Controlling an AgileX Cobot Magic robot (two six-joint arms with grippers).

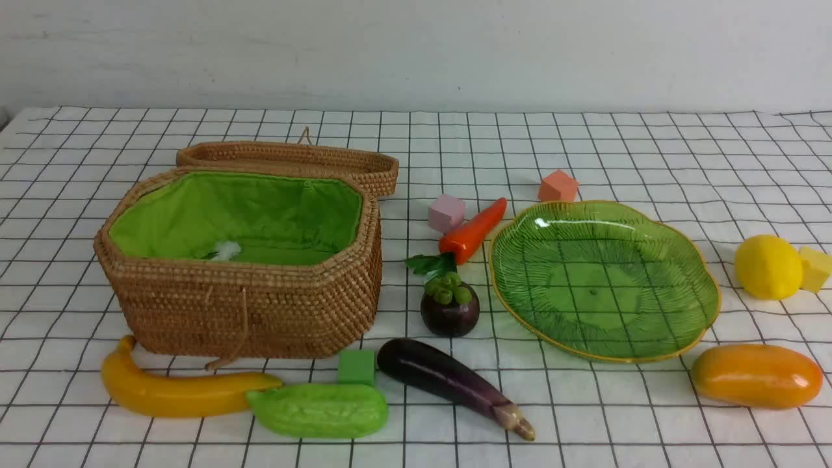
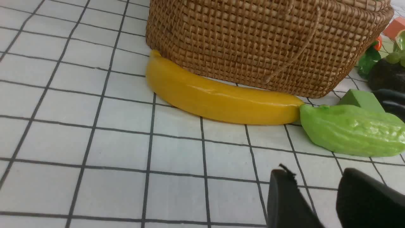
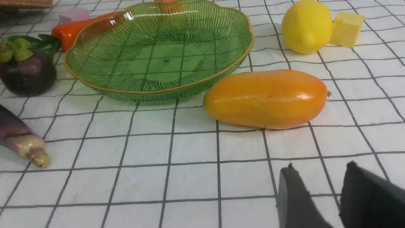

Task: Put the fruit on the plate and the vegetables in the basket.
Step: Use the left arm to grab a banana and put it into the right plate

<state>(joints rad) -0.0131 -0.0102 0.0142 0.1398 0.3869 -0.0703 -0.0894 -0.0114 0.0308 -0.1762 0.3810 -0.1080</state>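
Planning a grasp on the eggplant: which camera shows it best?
The front view: the eggplant lies whole and unobstructed there. The right wrist view catches only its stem end at the picture's edge, and the left wrist view shows just a dark sliver of it at the edge.

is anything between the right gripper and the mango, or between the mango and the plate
Nothing visible. Only bare cloth lies between the right gripper and the mango, and the plate sits just beyond the mango with no object between them.
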